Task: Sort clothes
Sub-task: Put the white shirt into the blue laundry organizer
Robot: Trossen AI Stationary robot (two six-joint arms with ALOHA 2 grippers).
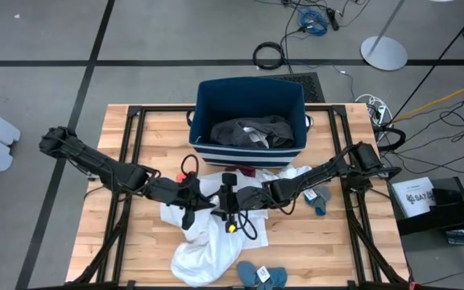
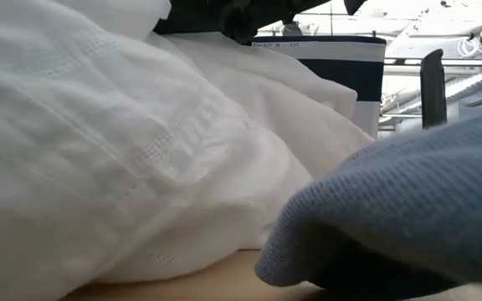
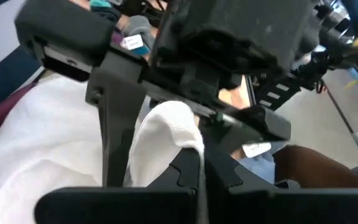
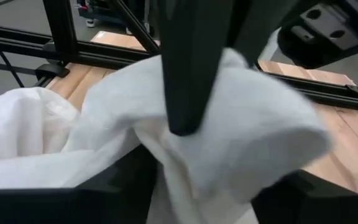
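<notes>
My left fingers (image 3: 199, 163) pinch the soft woven white garment (image 1: 204, 246); my right fingers (image 4: 185, 118) stand open around a fold of it.

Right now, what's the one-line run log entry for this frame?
left gripper: jaws shut on white garment | right gripper: over same garment, grip unclear | bin: grey garment inside

Even, bright indoor light; the wrist views and the low view are blurred by closeness.
</notes>
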